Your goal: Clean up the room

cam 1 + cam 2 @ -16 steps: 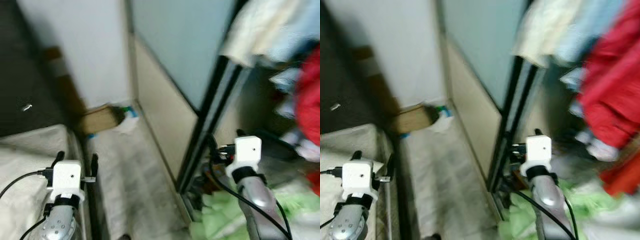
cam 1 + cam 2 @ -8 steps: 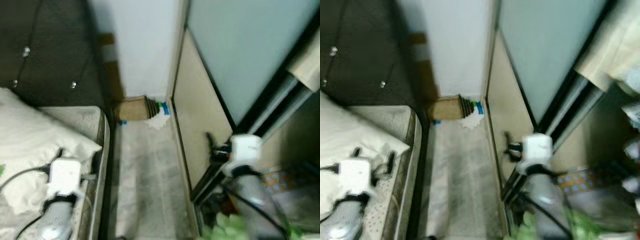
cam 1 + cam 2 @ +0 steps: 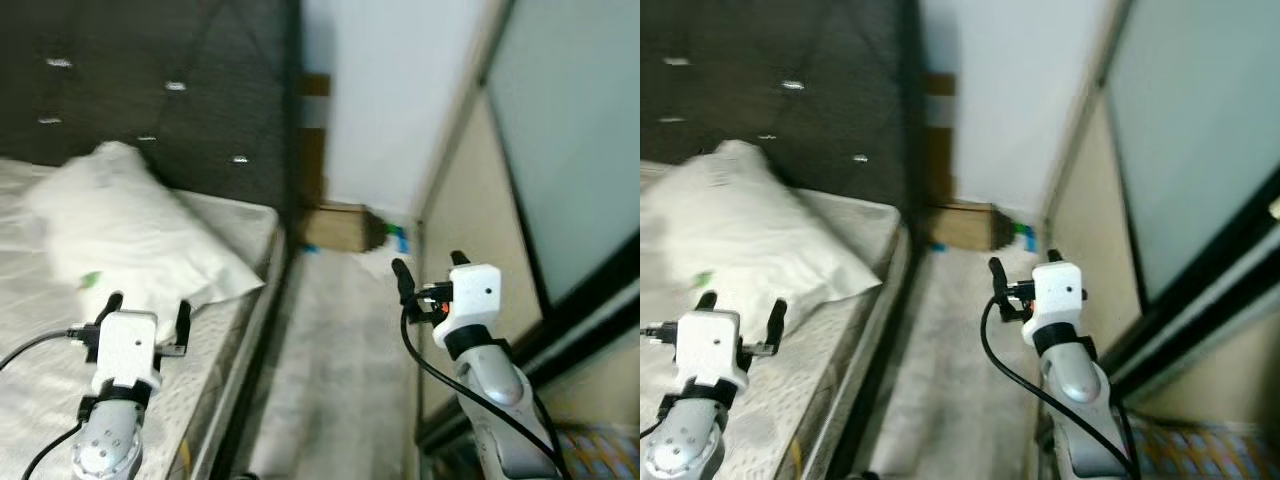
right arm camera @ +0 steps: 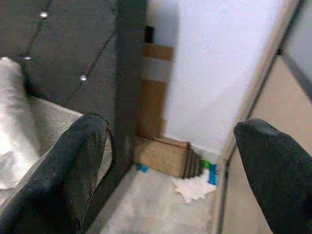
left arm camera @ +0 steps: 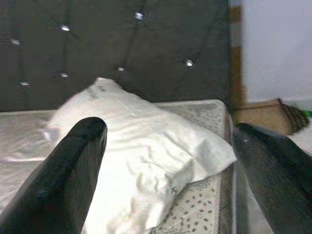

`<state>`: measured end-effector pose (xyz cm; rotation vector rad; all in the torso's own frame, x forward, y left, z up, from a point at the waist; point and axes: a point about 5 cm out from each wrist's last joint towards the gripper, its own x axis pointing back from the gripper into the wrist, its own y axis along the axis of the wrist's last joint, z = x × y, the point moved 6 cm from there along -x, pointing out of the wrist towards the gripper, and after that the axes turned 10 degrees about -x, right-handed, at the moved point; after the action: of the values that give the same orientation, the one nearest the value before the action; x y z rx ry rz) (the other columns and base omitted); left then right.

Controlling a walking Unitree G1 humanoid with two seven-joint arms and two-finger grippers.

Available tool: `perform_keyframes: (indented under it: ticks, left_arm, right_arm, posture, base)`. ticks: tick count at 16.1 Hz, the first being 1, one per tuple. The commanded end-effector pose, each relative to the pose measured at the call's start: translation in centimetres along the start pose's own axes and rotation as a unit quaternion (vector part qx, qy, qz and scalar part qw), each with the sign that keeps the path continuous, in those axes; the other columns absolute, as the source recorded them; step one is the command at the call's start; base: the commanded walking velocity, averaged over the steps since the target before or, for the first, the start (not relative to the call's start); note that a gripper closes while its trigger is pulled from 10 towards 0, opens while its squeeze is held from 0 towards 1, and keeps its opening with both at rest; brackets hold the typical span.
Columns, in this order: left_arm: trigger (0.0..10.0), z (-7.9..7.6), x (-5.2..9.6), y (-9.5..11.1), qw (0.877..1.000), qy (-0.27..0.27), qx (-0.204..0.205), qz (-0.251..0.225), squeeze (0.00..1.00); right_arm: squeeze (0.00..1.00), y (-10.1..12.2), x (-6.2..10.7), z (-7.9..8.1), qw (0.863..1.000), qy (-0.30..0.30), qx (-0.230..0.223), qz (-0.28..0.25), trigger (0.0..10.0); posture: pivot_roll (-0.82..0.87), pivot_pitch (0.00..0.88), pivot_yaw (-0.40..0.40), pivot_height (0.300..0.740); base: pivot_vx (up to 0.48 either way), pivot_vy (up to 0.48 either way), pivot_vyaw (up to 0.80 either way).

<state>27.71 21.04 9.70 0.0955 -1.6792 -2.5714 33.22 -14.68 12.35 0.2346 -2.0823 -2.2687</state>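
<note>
Compared with the earlier frames, the whole head view has swung leftward: the hanging clothes and green cloth have left the picture and the bed (image 3: pixel 60 400) with its dark tufted headboard (image 3: pixel 150 90) now takes up the left half, a camera turn rather than a shift of objects. Left gripper (image 3: pixel 143 312) hovers above the mattress edge, fingers (image 5: pixel 63 180) spread apart and empty. Right gripper (image 3: pixel 428 274) is held over the narrow strip of floor (image 3: pixel 340 380) between bed and sliding wardrobe door (image 3: pixel 570 150), fingers (image 4: pixel 68 165) likewise open and empty. White pillow (image 3: pixel 130 235) lies on the bed against the headboard, just ahead of the left gripper, its long axis running slantwise across the mattress. Clutter sits in the far corner of the floor strip: a flattened cardboard box (image 4: pixel 161 156) with crumpled white paper (image 4: pixel 193 187) and a green-and-blue item (image 4: pixel 209 171) just beside it. This corner lies straight ahead of the right gripper and well apart from it, so the right arm is judged the nearer for that litter, the left for the pillow. Blur hides finer detail.
</note>
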Motion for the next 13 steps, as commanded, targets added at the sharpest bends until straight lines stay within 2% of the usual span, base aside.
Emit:
perform_keyframes:
  ticks: [1,3,5,13]
  left_arm:
    - [10.0,0.1,0.15,-0.21,1.0,0.001,0.005,0.003,0.0]
    - [10.0,0.56,0.14,-0.34,1.0,0.009,0.019,0.005,0.0]
    - [10.0,0.83,0.14,-0.09,1.0,0.012,0.003,-0.007,0.0]
    - [10.0,0.9,0.26,-0.11,1.0,0.026,0.004,-0.003,0.0]
  right_arm:
    - [0.0,-0.28,0.07,-0.58,1.0,-0.009,-0.004,0.006,10.0]
    - [0.0,-0.27,0.02,-0.59,1.0,-0.01,-0.005,0.005,10.0]
    - [0.0,-0.28,0.01,-0.6,1.0,-0.01,-0.006,0.005,10.0]
    - [0.0,-0.23,-0.35,-0.22,1.0,-0.002,-0.012,0.004,10.0]
  posture:
    - [0.0,0.096,-0.076,0.74]
    - [0.0,0.097,-0.077,0.74]
    - [0.0,0.097,-0.077,0.74]
    - [0.0,0.101,-0.083,0.74]
  base:
    - [0.0,0.0,0.8]
    - [0.0,0.0,0.8]
    - [0.0,0.0,0.8]
    - [0.0,0.0,0.8]
